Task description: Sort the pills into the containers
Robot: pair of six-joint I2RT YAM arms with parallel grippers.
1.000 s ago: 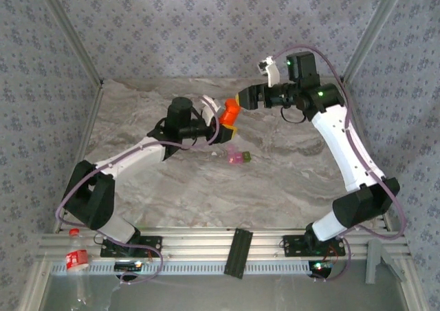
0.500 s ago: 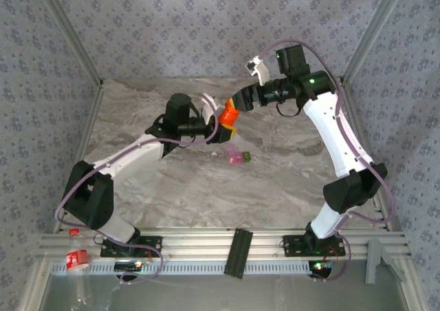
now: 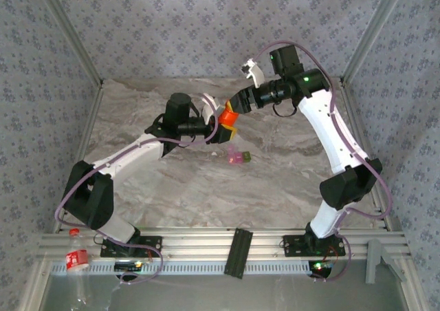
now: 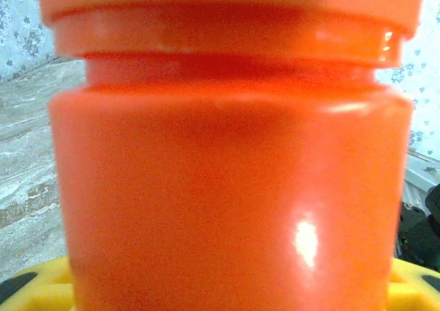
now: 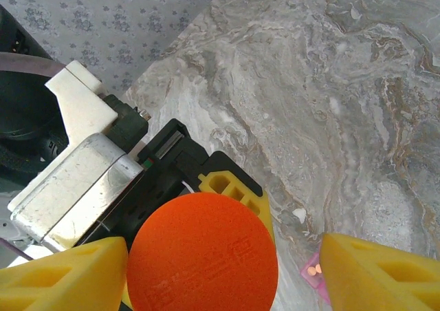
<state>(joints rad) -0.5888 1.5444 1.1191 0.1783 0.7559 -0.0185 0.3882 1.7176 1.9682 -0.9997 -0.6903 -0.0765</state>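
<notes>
The left tool (image 3: pixel 229 125) is clenching the orange bottle (image 3: pixel 225 118) and holding it up above the far middle of the bench (image 3: pixel 172 187). From the left wrist camera the orange bottle (image 4: pixel 234 180) is looming very close, with its ridged neck and the lower edge of its cap at the top. The tool's yellow fingers (image 4: pixel 38 285) are showing at both lower corners, right beside the bottle's walls (the contact itself is cut off by the frame edge).

The right tool (image 3: pixel 236 104) is reaching in from the right and sitting at the bottle's top end. In the right wrist view the right tool (image 5: pixel 223 276) is standing released. Its two yellow fingers (image 5: pixel 65 278) are spreading wide on either side of the round orange cap (image 5: pixel 203 252). One finger is lying just beside the cap's edge, and the other is standing apart with a strip of bench (image 5: pixel 330 84) showing between.

The containers (image 3: pixel 238 157) are lying on the bench, nearer the arm bases than the raised bottle and touching neither tool. They are joined, pink on the left and green on the right. In the right wrist view a corner of the pink compartment (image 5: pixel 313 273) is peeking out between the cap and the farther finger. There are pale specks inside it that are too small to make out.
</notes>
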